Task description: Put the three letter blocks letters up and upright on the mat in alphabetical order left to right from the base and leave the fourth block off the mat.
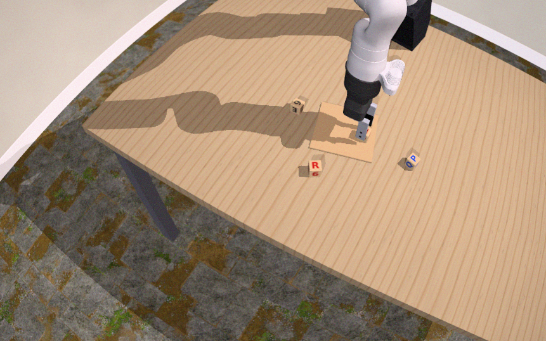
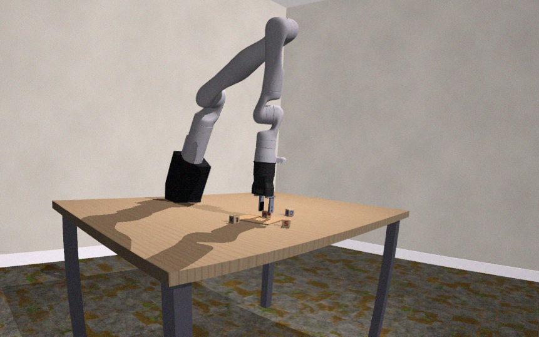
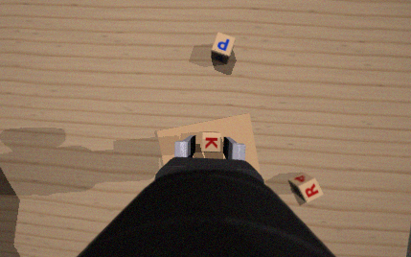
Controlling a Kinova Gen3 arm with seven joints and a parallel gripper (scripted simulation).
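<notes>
My gripper (image 1: 366,129) (image 2: 266,210) (image 3: 209,144) is open, its fingers on both sides of the K block (image 3: 211,142) (image 2: 266,213), with a gap on each side in the wrist view. The K block sits on the mat (image 1: 351,151) (image 3: 242,126), red K on top; fingers mostly hide it in the top view. The block with blue P on top (image 1: 411,161) (image 2: 289,212) (image 3: 223,45) and the block with red R on top (image 1: 314,167) (image 2: 286,223) (image 3: 308,188) lie off the mat. The fourth block (image 1: 297,106) (image 2: 233,218), a dark digit on top, also lies off it.
The black robot base (image 1: 413,25) (image 2: 187,178) stands at the far side of the wooden table (image 1: 478,212) (image 2: 325,222). The arm's shadow crosses the table and part of the mat. The fourth block is out of the wrist view.
</notes>
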